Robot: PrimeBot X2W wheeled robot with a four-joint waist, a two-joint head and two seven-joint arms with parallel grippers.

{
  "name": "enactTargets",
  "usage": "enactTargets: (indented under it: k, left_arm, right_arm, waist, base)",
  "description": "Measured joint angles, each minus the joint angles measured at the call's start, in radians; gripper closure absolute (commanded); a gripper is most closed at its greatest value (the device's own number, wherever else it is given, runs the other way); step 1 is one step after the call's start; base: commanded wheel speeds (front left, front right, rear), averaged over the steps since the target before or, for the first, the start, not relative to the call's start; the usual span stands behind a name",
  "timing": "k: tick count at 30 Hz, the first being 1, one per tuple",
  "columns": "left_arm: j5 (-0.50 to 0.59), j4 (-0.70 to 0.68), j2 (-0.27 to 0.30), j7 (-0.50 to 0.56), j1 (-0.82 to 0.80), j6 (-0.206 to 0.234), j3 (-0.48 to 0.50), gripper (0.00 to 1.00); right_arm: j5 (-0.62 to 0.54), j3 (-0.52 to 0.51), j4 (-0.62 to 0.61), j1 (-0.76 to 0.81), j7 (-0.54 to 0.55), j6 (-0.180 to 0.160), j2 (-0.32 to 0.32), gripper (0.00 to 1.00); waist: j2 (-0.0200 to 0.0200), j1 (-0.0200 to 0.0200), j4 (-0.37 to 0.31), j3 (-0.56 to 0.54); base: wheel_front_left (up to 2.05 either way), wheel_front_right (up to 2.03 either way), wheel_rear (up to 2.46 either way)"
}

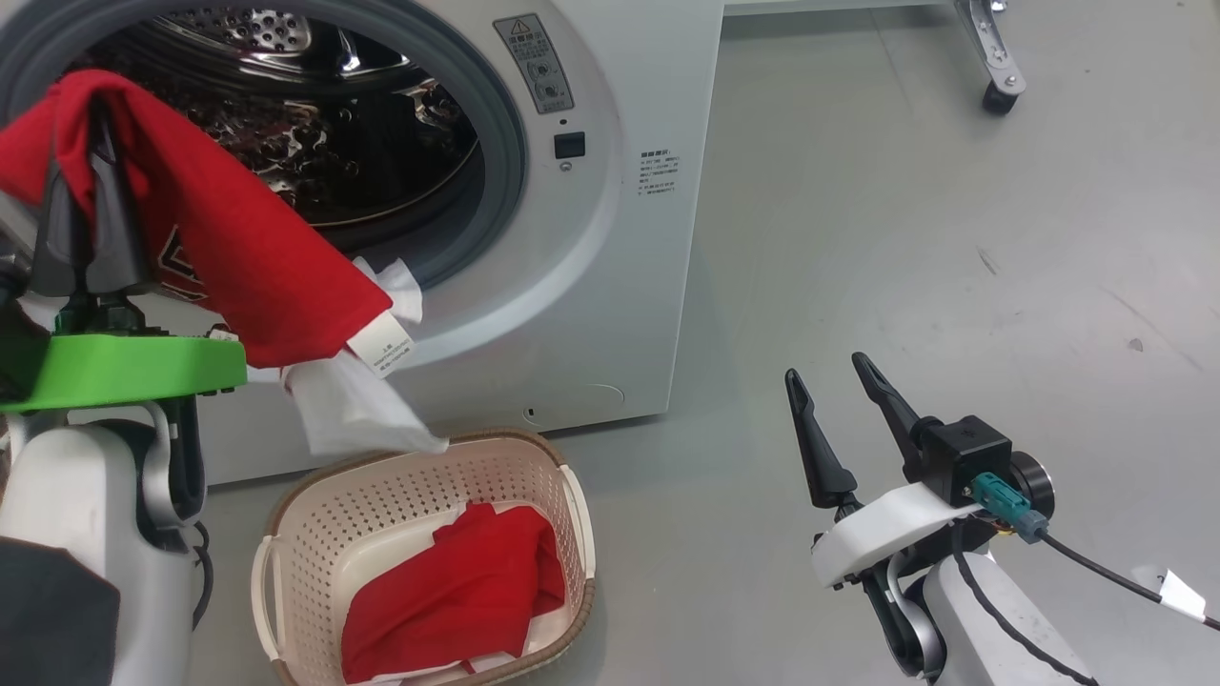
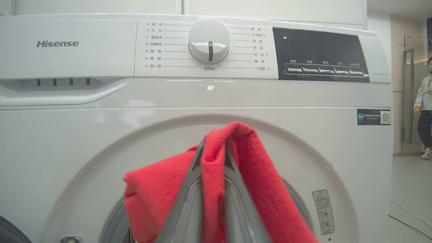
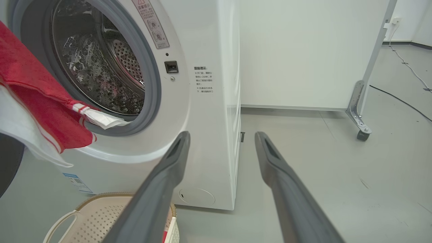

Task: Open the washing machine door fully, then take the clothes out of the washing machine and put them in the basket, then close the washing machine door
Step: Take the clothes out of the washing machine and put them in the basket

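My left gripper (image 1: 93,114) is shut on the clothes, a red garment (image 1: 257,267) with white panels and a small white tag (image 1: 381,348), held up before the washing machine (image 1: 620,238). In the left wrist view the cloth (image 2: 263,175) drapes over the closed gripper (image 2: 214,148). A white end lies on the grey gasket (image 3: 153,101); another hangs to the basket's rim (image 1: 572,495). Another red garment (image 1: 448,591) lies in the basket (image 3: 101,209). The steel drum (image 1: 315,124) is uncovered; the open door's dark edge shows at the left of the wrist views. My right gripper (image 1: 825,370) (image 3: 222,135) hangs open and holds nothing, right of the basket.
Bare grey floor (image 1: 953,238) stretches to the right of the machine. A metal leg with a caster (image 1: 996,86) (image 3: 361,131) carries a white partition (image 3: 303,50) behind. A person (image 2: 425,111) stands far off by a glass door.
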Motion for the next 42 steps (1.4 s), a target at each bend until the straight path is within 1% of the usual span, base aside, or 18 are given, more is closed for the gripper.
enactTargets:
  k: [4,10,16,19,23,29,37,42]
  left_arm:
    - [0.002,-0.079,-0.001,-0.003,0.021,0.007,0.008,1.00]
    - [0.018,-0.181,-0.006,-0.008,0.067,0.016,0.013,1.00]
    - [0.019,-0.201,-0.029,-0.007,0.134,0.016,-0.007,1.00]
    - [0.019,-0.197,-0.036,0.003,0.189,0.020,-0.021,1.00]
    - [0.016,-0.171,-0.049,0.037,0.261,0.025,-0.028,1.00]
    - [-0.023,-0.093,-0.070,0.065,0.349,0.034,-0.040,1.00]
    - [-0.050,0.077,-0.072,0.113,0.385,0.032,-0.075,1.00]
    - [-0.065,0.182,-0.072,0.117,0.381,0.013,-0.090,1.00]
  right_arm:
    - [-0.005,-0.001,0.000,0.007,0.000,0.008,0.000,0.00]
    - [-0.005,-0.002,-0.001,0.026,0.000,0.009,0.000,0.00]
    - [-0.006,-0.004,-0.003,0.031,0.000,0.009,0.000,0.00]
    - [-0.006,-0.005,-0.004,0.033,0.000,0.017,0.000,0.00]
    - [-0.006,-0.001,-0.010,0.033,0.000,0.018,0.000,0.00]
    - [-0.006,-0.002,-0.024,0.033,0.000,0.018,0.001,0.00]
    - [-0.006,0.012,-0.054,0.017,0.000,0.018,0.001,0.00]
    - [-0.004,0.027,-0.075,-0.006,0.000,0.017,0.001,0.00]
  waist:
    - [0.0000,0.0000,0.006,-0.023]
    - [0.0000,0.0000,0.008,-0.041]
    - [0.0000,0.0000,0.008,-0.042]
    - [0.0000,0.0000,0.006,-0.040]
    - [0.0001,0.0000,0.003,-0.033]
    - [0.0000,0.0000,-0.008,-0.011]
    - [0.0000,0.0000,-0.020,0.038]
    - [0.0000,0.0001,-0.031,0.085]
  base:
    - [0.00,0.00,0.00]
    - [0.00,0.00,0.00]
    - [0.00,0.00,0.00]
    - [0.00,0.00,0.00]
    - [0.00,0.00,0.00]
    - [0.00,0.00,0.00]
    - [0.00,0.00,0.00]
    - [0.00,0.00,0.00]
